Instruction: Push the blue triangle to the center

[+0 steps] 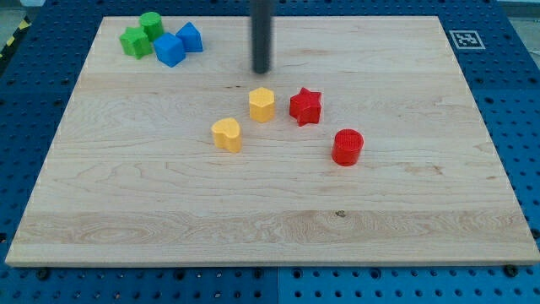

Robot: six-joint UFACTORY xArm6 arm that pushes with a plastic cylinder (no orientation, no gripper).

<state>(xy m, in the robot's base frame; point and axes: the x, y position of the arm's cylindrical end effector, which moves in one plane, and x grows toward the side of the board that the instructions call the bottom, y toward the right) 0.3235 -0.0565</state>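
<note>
The blue triangle [190, 37] sits near the board's top left, touching a blue cube-like block [169, 50] on its lower left. My tip [261, 71] is the end of the dark rod coming down from the view's top. It stands well to the right of the blue triangle and slightly below it, just above the yellow hexagon [262, 104]. It touches no block.
A green star-like block [134, 41] and a green round block [151, 24] cluster left of the blue blocks. A yellow heart-like block [227, 133], a red star [305, 105] and a red cylinder [347, 146] lie mid-board. The wooden board [405, 211] rests on a blue pegboard.
</note>
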